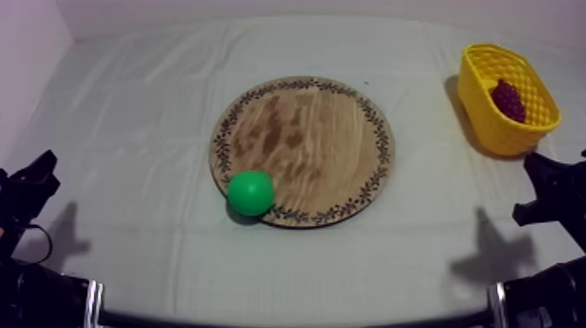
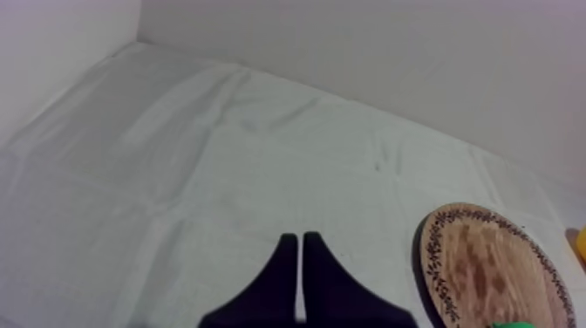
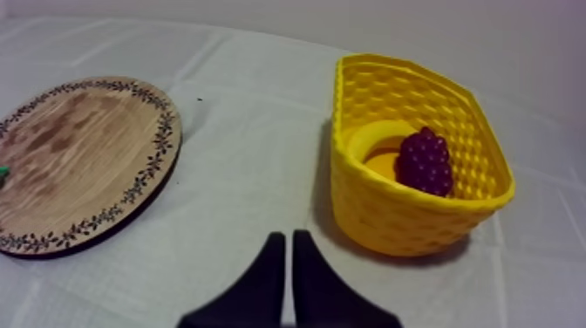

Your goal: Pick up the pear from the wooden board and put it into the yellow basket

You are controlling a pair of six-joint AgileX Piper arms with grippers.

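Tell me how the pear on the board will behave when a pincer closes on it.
The pear looks nearly round from above, so a nudge would probably set it rolling. It sits at the rim of the wooden board, so it may drop off onto the cloth. Its plain smooth surface suggests it could squirt out of an off-centre grip.

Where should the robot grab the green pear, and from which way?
Across its round middle, coming straight down from above. The pear sits like a smooth ball on the near edge of the board with nothing crowding it, so a finger should fit each side. Gripping off-centre would probably let it slip.
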